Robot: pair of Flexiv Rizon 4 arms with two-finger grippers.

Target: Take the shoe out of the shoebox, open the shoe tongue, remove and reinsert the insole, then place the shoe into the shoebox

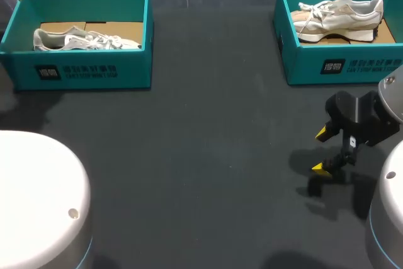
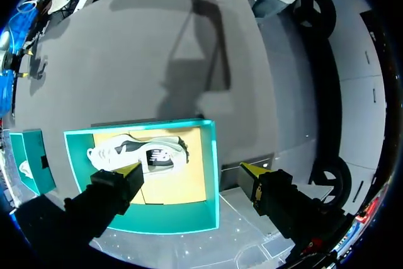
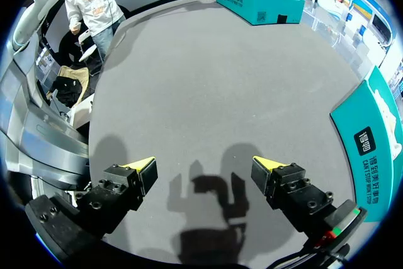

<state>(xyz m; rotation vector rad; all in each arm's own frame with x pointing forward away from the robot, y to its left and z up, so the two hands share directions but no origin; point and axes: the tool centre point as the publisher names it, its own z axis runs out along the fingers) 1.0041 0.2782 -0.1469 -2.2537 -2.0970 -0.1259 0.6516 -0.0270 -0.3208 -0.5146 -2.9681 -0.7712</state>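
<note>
Shoes both boxed, jaws empty

One pale shoe [image 1: 82,39] lies on its side in the left shoebox [image 1: 82,70]; my left jaws hang wide above it, gripping nothing. A second shoe [image 1: 340,17] sits in the right shoebox [image 1: 352,67]. My right jaws stand wide over the dark surface [image 1: 201,155], near that box, touching nothing.

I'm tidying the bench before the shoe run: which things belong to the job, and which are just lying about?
Job's own:
left shoebox holding left sneaker
right shoebox holding right sneaker
left gripper, right gripper, both open, holding nothing

Not the job's:
just the dark table they stand on
</note>
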